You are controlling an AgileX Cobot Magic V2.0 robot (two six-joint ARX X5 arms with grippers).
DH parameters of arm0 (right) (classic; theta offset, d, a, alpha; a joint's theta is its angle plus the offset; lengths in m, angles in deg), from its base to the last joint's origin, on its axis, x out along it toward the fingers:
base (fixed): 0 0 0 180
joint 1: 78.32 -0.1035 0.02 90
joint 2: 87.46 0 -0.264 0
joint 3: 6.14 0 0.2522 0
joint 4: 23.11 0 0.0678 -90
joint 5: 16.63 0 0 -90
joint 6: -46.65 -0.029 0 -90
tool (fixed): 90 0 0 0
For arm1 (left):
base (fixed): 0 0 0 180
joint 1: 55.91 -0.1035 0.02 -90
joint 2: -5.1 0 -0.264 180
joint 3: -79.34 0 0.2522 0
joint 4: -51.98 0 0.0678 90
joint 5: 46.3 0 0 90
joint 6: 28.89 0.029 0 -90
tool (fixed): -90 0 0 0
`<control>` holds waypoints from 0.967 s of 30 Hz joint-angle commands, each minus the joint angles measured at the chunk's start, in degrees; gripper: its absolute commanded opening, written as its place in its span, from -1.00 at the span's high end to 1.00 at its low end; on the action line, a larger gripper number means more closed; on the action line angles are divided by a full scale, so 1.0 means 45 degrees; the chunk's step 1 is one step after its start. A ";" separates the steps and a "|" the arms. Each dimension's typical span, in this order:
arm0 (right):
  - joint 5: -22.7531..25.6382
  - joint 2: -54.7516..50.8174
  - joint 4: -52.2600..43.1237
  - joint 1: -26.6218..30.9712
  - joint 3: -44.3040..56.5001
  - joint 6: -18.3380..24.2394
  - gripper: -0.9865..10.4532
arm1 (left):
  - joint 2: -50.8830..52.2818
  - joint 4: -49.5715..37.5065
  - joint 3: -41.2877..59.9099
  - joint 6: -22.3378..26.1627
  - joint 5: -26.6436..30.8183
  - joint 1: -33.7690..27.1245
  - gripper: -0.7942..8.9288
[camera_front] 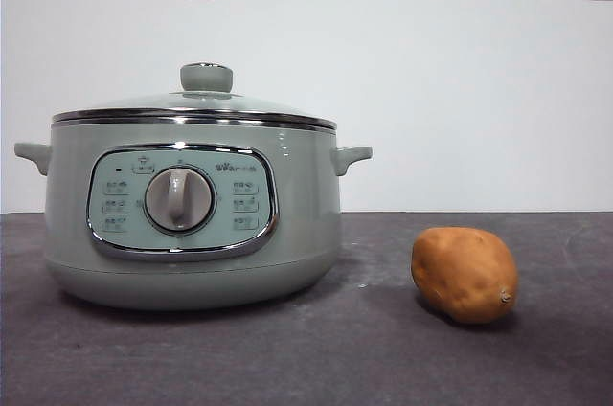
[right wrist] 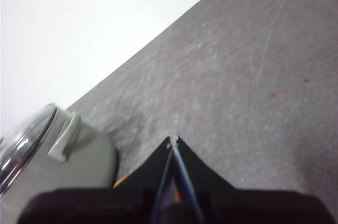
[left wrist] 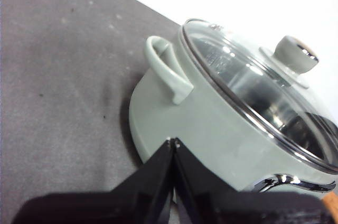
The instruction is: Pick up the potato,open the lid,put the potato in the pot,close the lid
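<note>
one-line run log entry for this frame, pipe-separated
stage: pre-grasp | potato: on table, beside pot | lid: on pot | left gripper: shut, empty | right gripper: shut, empty

Table (camera_front: 287, 368): dark grey matte top, faint scuffs and pale specks, runs back to a white wall. Two items on it. Pot (camera_front: 306, 224), sage-green, sits left, lid on, control panel facing near. Potato (camera_front: 465, 274) lies on its side to the right, slightly nearer, apart from the pot, nub pointing right.
</note>
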 commanded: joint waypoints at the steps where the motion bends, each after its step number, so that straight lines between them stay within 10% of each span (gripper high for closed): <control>1: -0.0126 0.0223 0.0379 0.0029 -0.0408 0.0238 0.85 | 0.0034 -0.0073 -0.0185 0.0525 -0.0272 -0.0019 0.85; 18: -0.2302 0.5416 0.2103 0.0029 -0.6275 0.3128 0.84 | -0.3235 0.1792 -0.4862 0.3147 -0.2195 -0.0019 0.85; 29: -0.2846 0.9636 0.7281 0.0015 -1.1502 0.6402 0.83 | -0.7237 0.4804 -0.9092 0.5333 -0.3687 -0.0015 0.84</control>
